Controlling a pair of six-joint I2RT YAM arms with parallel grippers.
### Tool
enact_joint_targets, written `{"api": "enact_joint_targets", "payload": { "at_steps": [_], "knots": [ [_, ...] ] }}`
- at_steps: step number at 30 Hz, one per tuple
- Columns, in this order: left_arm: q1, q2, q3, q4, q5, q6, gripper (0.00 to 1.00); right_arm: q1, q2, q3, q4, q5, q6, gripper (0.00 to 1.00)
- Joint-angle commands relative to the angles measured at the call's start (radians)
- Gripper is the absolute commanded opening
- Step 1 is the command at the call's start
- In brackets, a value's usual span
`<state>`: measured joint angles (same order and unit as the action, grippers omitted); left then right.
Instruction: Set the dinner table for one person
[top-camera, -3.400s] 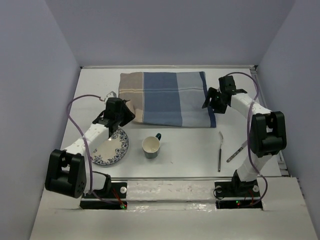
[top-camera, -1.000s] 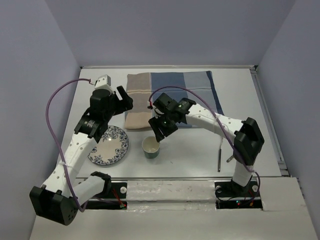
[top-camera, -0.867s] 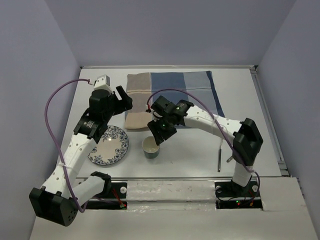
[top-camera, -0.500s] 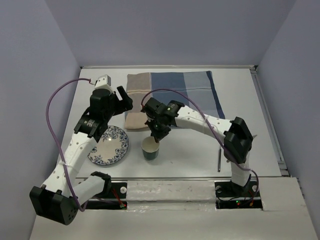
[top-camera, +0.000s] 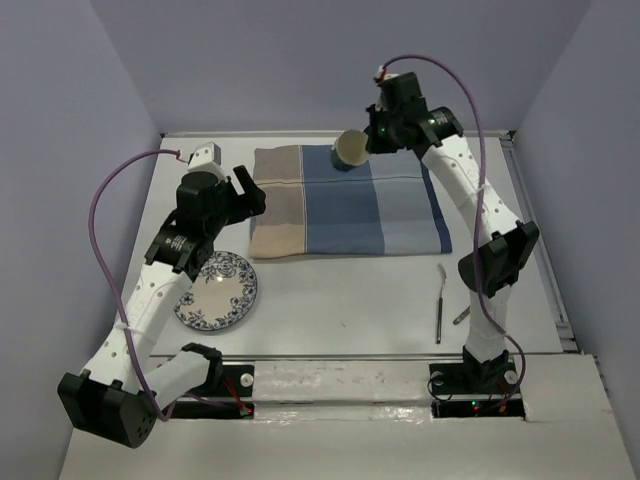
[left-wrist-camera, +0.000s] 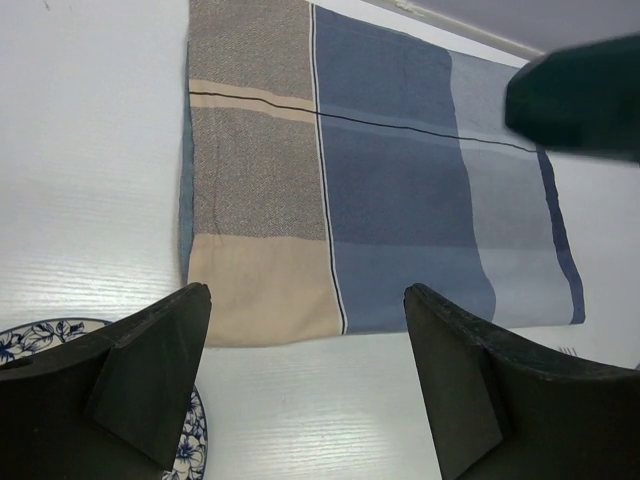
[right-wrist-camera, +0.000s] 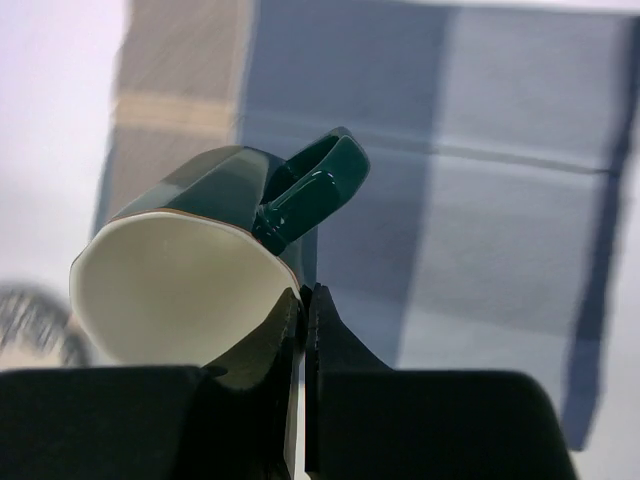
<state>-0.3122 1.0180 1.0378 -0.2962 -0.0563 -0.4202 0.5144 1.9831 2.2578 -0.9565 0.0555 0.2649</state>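
While right claw (right-wrist-camera: 303, 300) holds cup (top-camera: 349, 149) over mat (top-camera: 350, 205), plate (top-camera: 217, 291) aside.

The right fingers (top-camera: 369, 142) hold a tilted cup (top-camera: 349, 151) above the striped mat (top-camera: 345, 210).

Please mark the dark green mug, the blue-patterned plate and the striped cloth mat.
Dark green mug, cream inside (right-wrist-camera: 180, 290): right wrist view, cream inner wall.
Round blue-patterned white plate (top-camera: 248, 292): top view, right rim.
Blue-and-beige striped cloth mat (top-camera: 345, 205): top view, middle blue stripe.

Bright diffuse light; dinner table (left-wrist-camera: 90, 180) near-overexposed; right wrist background blurred.
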Motion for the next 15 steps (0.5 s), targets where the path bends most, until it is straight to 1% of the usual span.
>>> {"api": "enact_joint_targets", "payload": {
  "at_steps": [1,2,3,7,11,15],
  "knots": [
    [-0.002,-0.027,0.008,0.016,0.015,0.014,0.89,-0.166,0.118,0.192,0.078,0.084,-0.007,0.00],
    [-0.002,-0.027,0.011,0.011,0.010,0.015,0.89,-0.194,0.143,0.218,0.084,0.087,0.003,0.00],
    [-0.004,-0.027,0.014,0.009,0.007,0.017,0.90,-0.248,0.166,0.241,0.097,0.081,0.040,0.00],
    [-0.005,-0.027,0.010,0.006,-0.001,0.014,0.90,-0.330,0.244,0.267,0.165,0.122,0.114,0.00],
    [-0.010,-0.012,0.027,0.006,0.001,0.011,0.90,-0.367,0.339,0.293,0.191,0.129,0.157,0.00],
    [-0.011,0.010,0.045,0.008,-0.007,0.012,0.90,-0.410,0.381,0.295,0.196,0.110,0.192,0.00]
  ]
}}
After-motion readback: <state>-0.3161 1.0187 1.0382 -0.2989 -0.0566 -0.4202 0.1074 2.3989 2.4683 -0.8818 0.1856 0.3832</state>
